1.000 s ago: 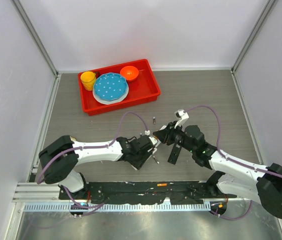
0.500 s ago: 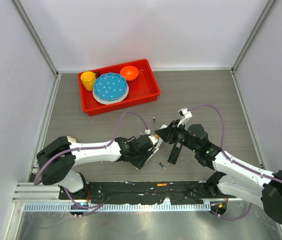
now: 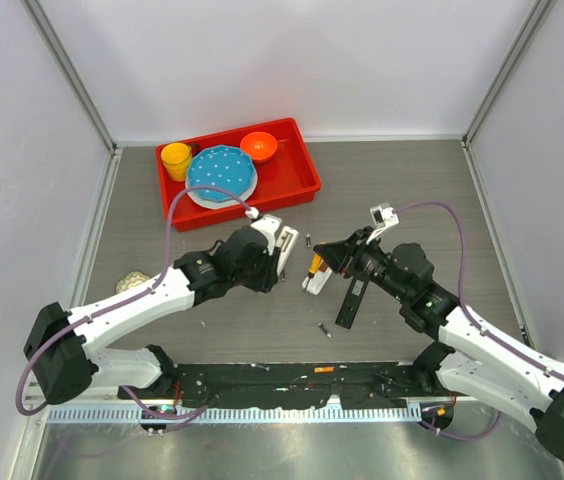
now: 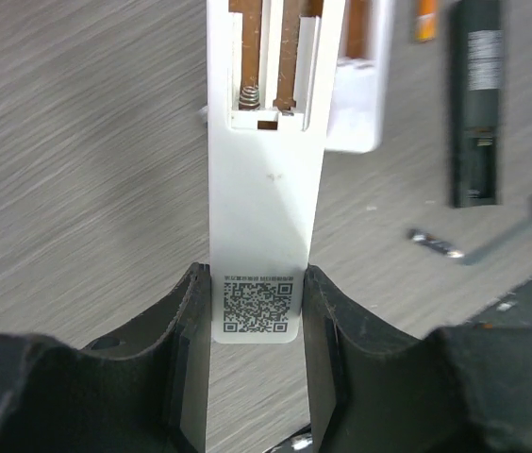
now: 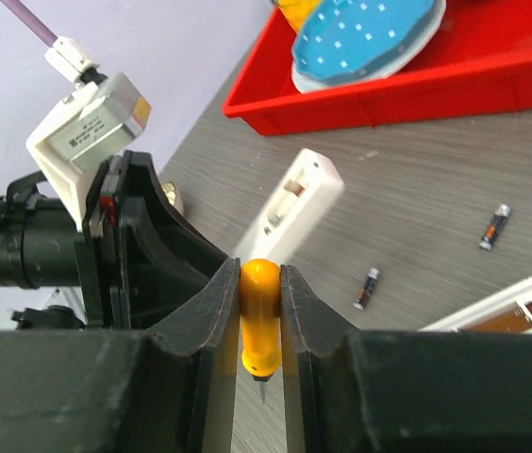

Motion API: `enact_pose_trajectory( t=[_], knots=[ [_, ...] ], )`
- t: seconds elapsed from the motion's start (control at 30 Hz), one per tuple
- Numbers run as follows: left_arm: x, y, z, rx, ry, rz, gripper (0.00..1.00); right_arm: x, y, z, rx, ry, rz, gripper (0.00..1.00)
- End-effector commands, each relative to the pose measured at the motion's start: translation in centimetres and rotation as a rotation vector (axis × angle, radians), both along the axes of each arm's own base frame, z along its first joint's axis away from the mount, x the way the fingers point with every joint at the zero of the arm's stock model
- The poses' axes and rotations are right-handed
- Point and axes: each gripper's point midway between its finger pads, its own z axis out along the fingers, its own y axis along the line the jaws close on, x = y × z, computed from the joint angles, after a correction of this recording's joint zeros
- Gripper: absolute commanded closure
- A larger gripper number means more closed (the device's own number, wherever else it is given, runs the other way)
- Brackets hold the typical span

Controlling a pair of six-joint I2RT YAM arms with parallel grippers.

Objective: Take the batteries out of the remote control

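Left gripper (image 4: 257,285) is clenched on the label end of the white remote (image 4: 266,189), holding it tilted above the tabletop (image 5: 417,189) w/ the open battery bay facing the wrist cam, prob. for access to the battery slots; the slots are empty. Right gripper (image 5: 259,274) is clamped on the orange screwdriver (image 5: 259,326), tip down, prob. as a pry tool. Two batteries (image 5: 368,286) lie loose on the tabletop beyond, apart from each other
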Motion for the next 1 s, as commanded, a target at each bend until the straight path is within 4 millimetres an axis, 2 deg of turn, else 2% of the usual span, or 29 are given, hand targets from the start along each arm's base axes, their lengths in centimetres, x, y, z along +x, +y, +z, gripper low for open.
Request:
enact_pose_trajectory(
  t=[0.0,0.07,0.17,0.27,0.53,0.6,0.63,0.67,0.73,0.77,0.8,0.83,0.93,0.97],
  knots=[
    [0.8,5.0,-2.3,0.082,0.052,0.167,1.0,1.2,-0.1,-0.5,-0.026,0.033,-0.047,0.99],
    [0.8,6.6,-3.6,0.104,0.088,0.231,1.0,1.7,0.1,-2.0,-0.059,0.073,-0.053,0.99],
    [0.8,8.4,-5.5,0.138,0.134,0.31,1.0,2.1,0.5,-3.1,-0.081,0.103,-0.042,0.99],
    [0.9,9.5,-6.8,0.139,0.183,0.372,1.0,2.4,0.9,-4.4,-0.112,0.141,-0.039,0.99],
    [1.7,10.0,-9.2,0.191,0.272,0.413,0.99,2.8,2.3,-7.8,-0.189,0.245,0.01,0.99],
    [1.8,9.8,-9.7,0.2,0.288,0.407,0.92,2.6,2.9,-9.0,-0.207,0.282,0.04,0.99],
    [1.8,9.5,-9.8,0.194,0.294,0.396,0.89,2.7,3.1,-8.8,-0.205,0.285,0.047,0.99],
    [1.9,9.4,-9.8,0.189,0.295,0.392,0.78,2.7,3.2,-9.0,-0.206,0.292,0.053,0.99],
    [1.9,9.2,-9.8,0.184,0.3,0.387,0.63,2.7,3.5,-9.3,-0.208,0.305,0.064,0.99],
    [2.0,9.1,-9.6,0.18,0.297,0.384,0.42,2.7,3.6,-9.4,-0.209,0.308,0.067,0.99],
    [2.1,9.0,-9.5,0.173,0.293,0.379,0.33,2.7,3.7,-9.4,-0.209,0.31,0.072,0.99],
    [2.2,8.9,-9.2,0.16,0.287,0.375,0.2,2.7,3.9,-9.5,-0.212,0.316,0.078,0.99],
    [2.4,8.9,-8.4,0.136,0.269,0.377,0.02,2.7,4.4,-9.8,-0.221,0.327,0.104,0.99],
    [2.4,8.8,-8.2,0.125,0.269,0.375,0.0,2.7,4.5,-9.9,-0.219,0.329,0.109,0.99]
  ],
)
